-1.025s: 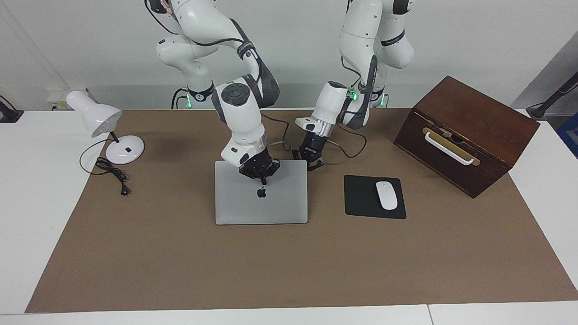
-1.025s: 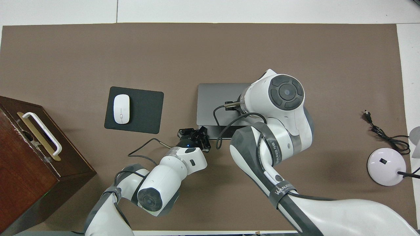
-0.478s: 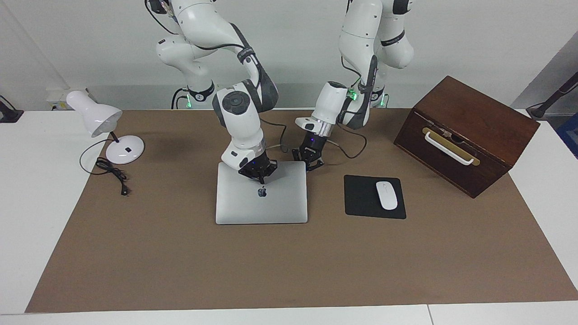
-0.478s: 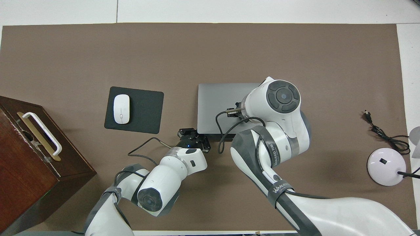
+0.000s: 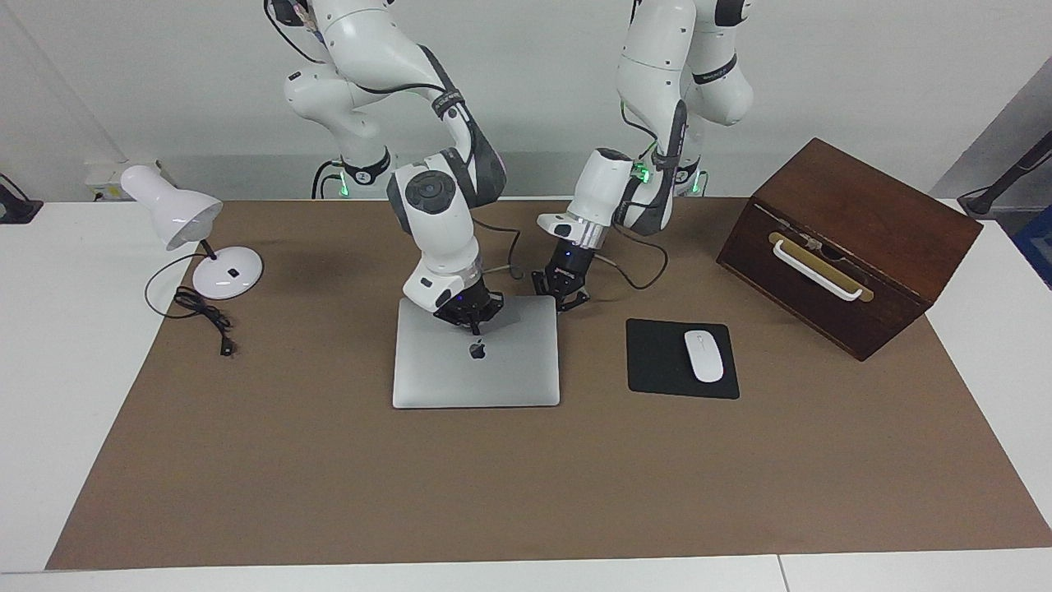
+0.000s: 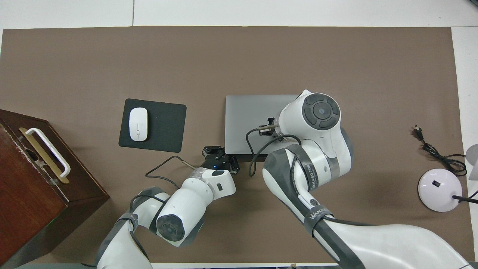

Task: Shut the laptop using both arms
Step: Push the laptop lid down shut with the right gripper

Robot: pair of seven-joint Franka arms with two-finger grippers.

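The silver-grey laptop (image 5: pixel 477 370) lies in the middle of the brown mat, its lid with the dark apple logo almost flat on the base; it also shows in the overhead view (image 6: pixel 248 116). My right gripper (image 5: pixel 470 316) presses down on the lid just nearer to the robots than the logo; in the overhead view its own wrist hides it. My left gripper (image 5: pixel 561 294) is low at the laptop's robot-side corner toward the left arm's end, close to the lid's free edge; it also shows in the overhead view (image 6: pixel 220 160).
A black mouse pad (image 5: pixel 657 362) with a white mouse (image 5: pixel 703 355) lies beside the laptop toward the left arm's end. A dark wooden box (image 5: pixel 846 242) stands past it. A white desk lamp (image 5: pixel 193 238) and its cord (image 5: pixel 205 316) are at the right arm's end.
The right gripper has drawn back toward the robots along the lid, and the lid has come down almost flat. The left gripper has stayed at the corner.
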